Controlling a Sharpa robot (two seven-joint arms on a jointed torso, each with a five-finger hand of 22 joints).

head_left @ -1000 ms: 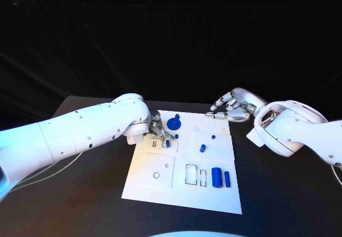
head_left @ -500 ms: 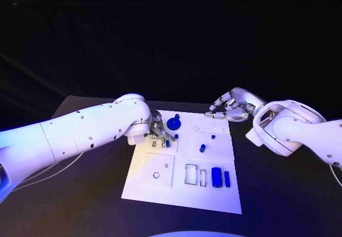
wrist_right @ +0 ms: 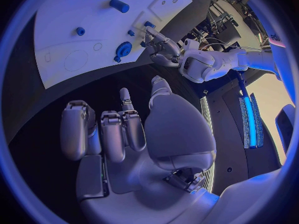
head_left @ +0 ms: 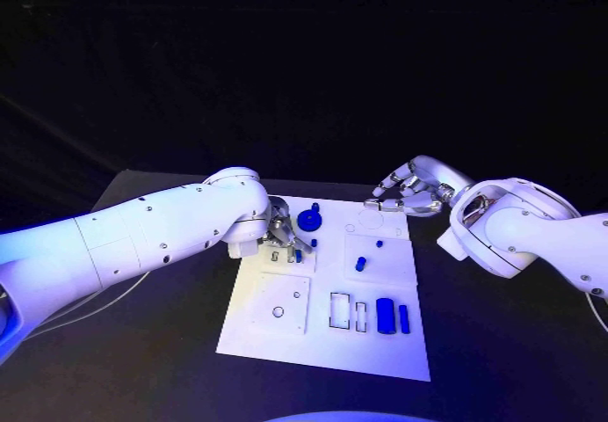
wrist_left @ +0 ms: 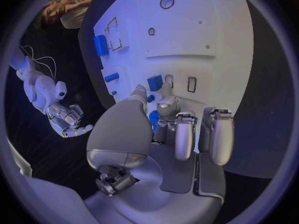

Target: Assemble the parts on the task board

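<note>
left hand (head_left: 284, 236) has its fingers around a blue part (wrist_left: 154, 120) over the task board (head_left: 323, 347); right hand (head_left: 408, 197) spread, holding nothing.

A: Where does the task board (head_left: 266, 330) sit?
B: Mid-surface (head_left: 152, 369). The left robot hand (head_left: 281, 236) is over its 10 o'clock corner, the right robot hand (head_left: 408, 195) just past its 1 o'clock corner.
A: Parts?
B: Two upright pieces (head_left: 393, 317) at 5 o'clock, a round one (head_left: 312, 218) at 11.

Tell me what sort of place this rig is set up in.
Most likely a robotics lab or demo bench. A white task board with cut-out slots and small blue parts lies on a black table against a dark backdrop, and the right wrist view shows equipment racks and cables behind.
</note>
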